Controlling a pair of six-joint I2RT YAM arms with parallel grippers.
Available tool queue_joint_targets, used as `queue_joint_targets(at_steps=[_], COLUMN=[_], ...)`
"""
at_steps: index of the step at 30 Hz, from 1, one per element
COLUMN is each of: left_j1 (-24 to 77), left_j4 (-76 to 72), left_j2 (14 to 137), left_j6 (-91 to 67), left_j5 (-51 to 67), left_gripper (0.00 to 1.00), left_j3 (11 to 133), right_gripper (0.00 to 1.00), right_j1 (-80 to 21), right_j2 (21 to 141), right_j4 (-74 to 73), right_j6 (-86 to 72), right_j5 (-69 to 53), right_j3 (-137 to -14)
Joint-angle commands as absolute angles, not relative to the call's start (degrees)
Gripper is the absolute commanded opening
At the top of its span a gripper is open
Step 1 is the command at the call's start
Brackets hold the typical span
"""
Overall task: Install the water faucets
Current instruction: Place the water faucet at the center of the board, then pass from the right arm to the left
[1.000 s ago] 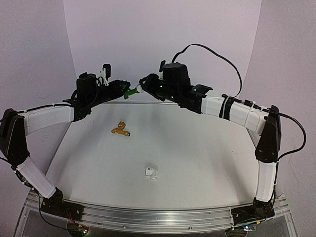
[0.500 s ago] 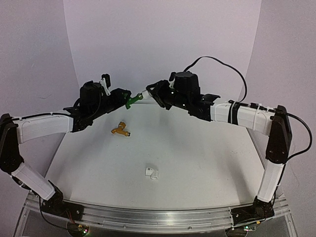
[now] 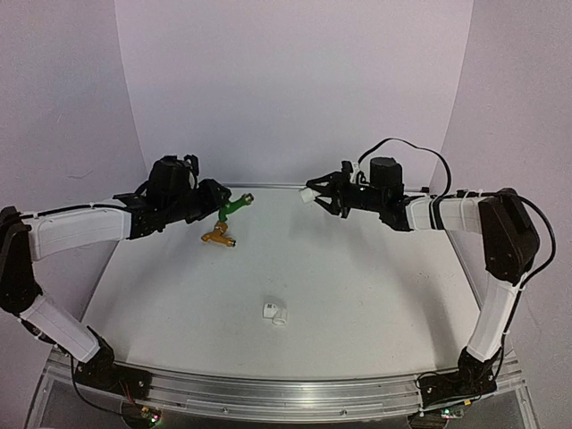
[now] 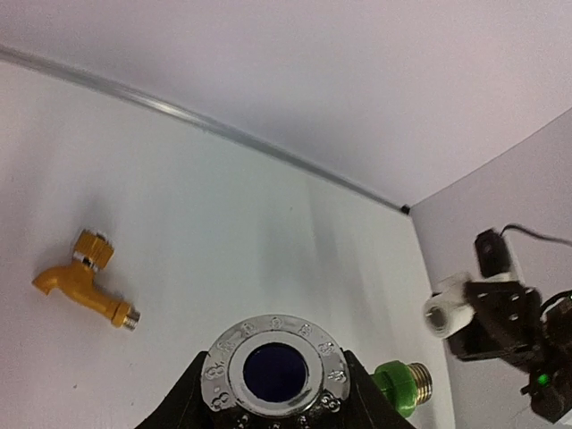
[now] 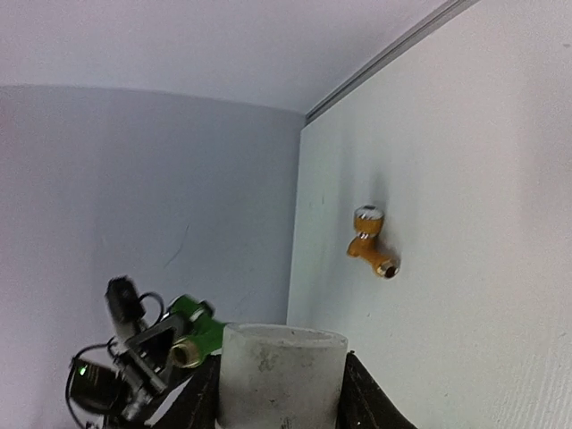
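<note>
Pulled well apart since a second ago, tap and fitting no longer meeting. Clenches green tap [image 3: 235, 207] in left gripper [image 3: 217, 206], aloft over far side of white table [image 3: 375, 286], brass thread toward right. Clamps white fitting [image 3: 309, 194] in right gripper [image 3: 318, 195]. Leaves orange tap [image 3: 219, 235] lying on table just below green one, second fitting [image 3: 275, 313] near front. Backs onto plain lilac walls [image 3: 295, 80]. Bears embossed marks round silver knob ring [image 4: 275, 371], perhaps numerals, unreadable.

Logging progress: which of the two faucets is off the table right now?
The green faucet, held by the left gripper above the table; the orange-yellow faucet lies on it, untouched.
</note>
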State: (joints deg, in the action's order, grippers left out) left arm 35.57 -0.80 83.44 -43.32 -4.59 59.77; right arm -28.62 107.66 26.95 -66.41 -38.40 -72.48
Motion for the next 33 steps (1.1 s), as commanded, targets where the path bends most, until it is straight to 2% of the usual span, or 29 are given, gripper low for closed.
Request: queue_joint_targets(at_steps=[1,7,13,15,16,19,24,26,28,30,33], left_j1=[35.70,35.90,36.82,36.83,36.83,36.83,36.87,36.83,36.77,36.74,36.16], left_j4=[8.99,11.35,16.18,16.93,16.96,16.90,16.91,16.89,16.89,16.69,11.87], left_j2=[88.45,95.14,102.81,105.34,106.17,107.22,105.88,103.29,98.99,94.75,89.82], left_j6=[-40.05,-40.60,-39.49,-39.49,-39.61,-39.38,-37.05,-35.96,-34.97,-34.79,-36.29], left_j5=[2.70,7.09,4.86,5.27,5.56,6.01,4.94,4.54,3.84,4.22,13.22], left_gripper=[0.02,0.03,0.05,0.09,0.13,0.34,0.62,0.85,0.99,1.00,1.00], left_j3=[60.93,60.67,64.72,65.46,65.56,65.72,66.35,66.41,66.52,66.97,67.20], right_gripper=[0.00,0.00,0.00,0.00,0.00,0.00,0.00,0.00,0.00,0.00,0.00], right_j1=[-28.66,-28.65,-28.65,-28.66,-28.69,-28.78,-29.17,-29.44,-29.63,-30.00,-31.01], right_j2=[103.57,102.10,103.19,103.21,103.14,102.82,101.90,101.33,100.83,100.48,100.24], right_j4=[43.78,44.64,44.80,45.00,44.99,44.83,40.99,36.58,33.16,30.56,27.20], right_j6=[-65.11,-62.54,-61.98,-61.13,-60.70,-58.97,-52.85,-48.59,-45.27,-41.98,-37.06], right_j5=[-57.18,-61.24,-60.63,-60.41,-60.20,-59.26,-57.33,-56.10,-55.27,-54.91,-54.40], right_j3=[-72.60,-72.37,-70.99,-70.24,-69.96,-68.95,-68.29,-69.02,-69.64,-70.40,-71.83])
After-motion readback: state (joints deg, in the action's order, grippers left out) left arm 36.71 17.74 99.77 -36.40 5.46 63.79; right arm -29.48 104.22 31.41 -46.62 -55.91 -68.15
